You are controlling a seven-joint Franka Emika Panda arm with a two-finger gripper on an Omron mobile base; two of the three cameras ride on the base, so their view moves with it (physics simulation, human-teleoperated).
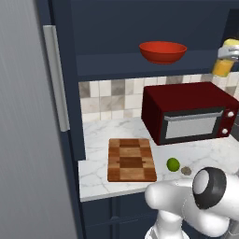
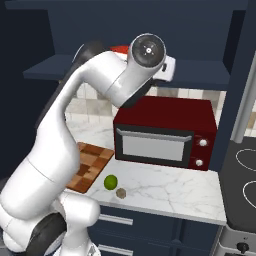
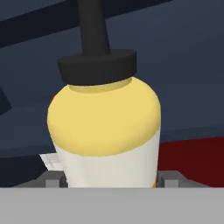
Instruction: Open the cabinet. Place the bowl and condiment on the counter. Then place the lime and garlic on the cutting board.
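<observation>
Up high, the arm bends at its elbow toward the cabinet (image 1: 140,28) shelf, where the hand (image 3: 107,186) grips the condiment (image 3: 104,131) between its fingers, above the microwave (image 1: 189,112) on the bench (image 1: 102,135).

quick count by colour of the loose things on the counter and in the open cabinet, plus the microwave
Red: 2, the bowl and the microwave
Yellow: 1, the condiment
Green: 1, the lime
Brownish-grey: 1, the garlic
Brown wood: 1, the cutting board
Total: 6
</observation>
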